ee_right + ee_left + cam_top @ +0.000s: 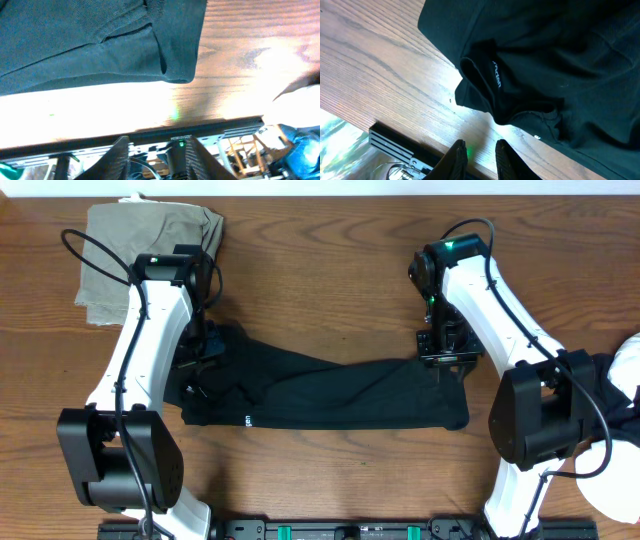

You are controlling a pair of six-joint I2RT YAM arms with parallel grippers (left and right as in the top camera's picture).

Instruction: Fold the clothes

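Black garment [330, 395] lies spread — left gripper [481, 157], right gripper [157, 155] seemingly empty.

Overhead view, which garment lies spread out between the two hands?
The black garment mid-table, lying between left hand and right hand. The olive garment lies folded at far left; the black-and-white pile sits at the right edge.

A spread garment [330, 395] lies mid-table [320, 270]; a folded garment [140, 245] sits at ten o'clock, a clothes heap [622, 395] at three.
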